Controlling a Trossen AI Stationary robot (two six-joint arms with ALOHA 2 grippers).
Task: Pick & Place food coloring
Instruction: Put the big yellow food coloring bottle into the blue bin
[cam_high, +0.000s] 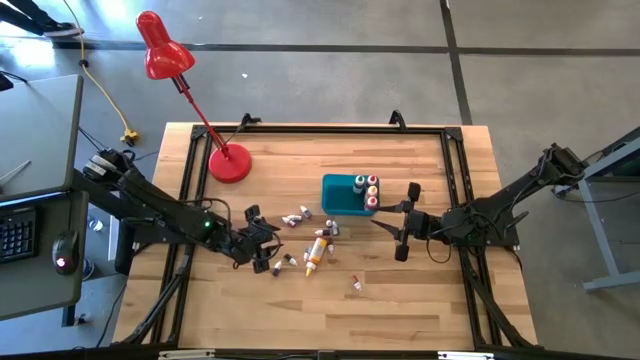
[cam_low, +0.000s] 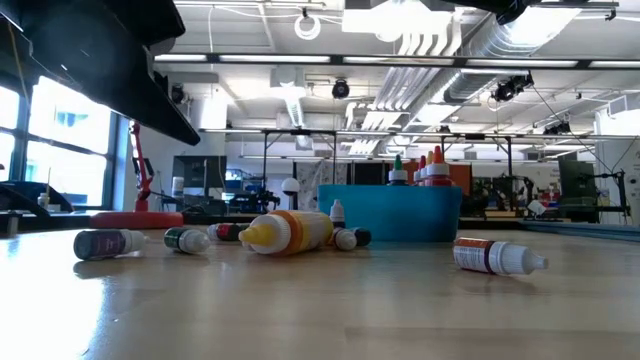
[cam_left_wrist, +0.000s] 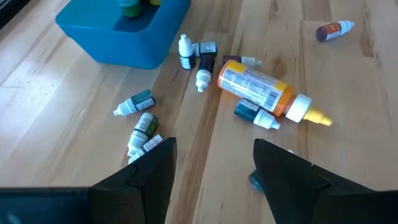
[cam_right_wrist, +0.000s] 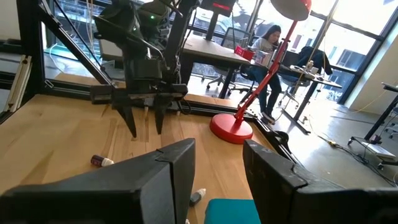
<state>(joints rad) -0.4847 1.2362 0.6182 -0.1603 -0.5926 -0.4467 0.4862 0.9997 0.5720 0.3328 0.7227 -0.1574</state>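
Observation:
Food coloring bottles lie scattered on their sides on the wooden table: a large orange bottle (cam_left_wrist: 258, 90) (cam_high: 317, 250), small pale-capped ones (cam_left_wrist: 196, 56), some of them dark green, and a lone one (cam_high: 356, 285) nearer the front edge. Four more stand upright (cam_high: 369, 190) in the blue bin (cam_high: 340, 195). My left gripper (cam_left_wrist: 211, 165) (cam_high: 265, 240) hovers open, tipped down, just left of the scattered bottles. One small bottle (cam_left_wrist: 256, 182) lies beside its finger; I cannot tell whether they touch. My right gripper (cam_high: 395, 222) (cam_right_wrist: 217, 162) waits open and level, right of the bin.
A red desk lamp (cam_high: 228, 162) stands at the table's far left. A black frame rail (cam_high: 300, 128) runs round the table's edges. Bare wood lies toward the near edge. A person sits in the room beyond (cam_right_wrist: 267, 40).

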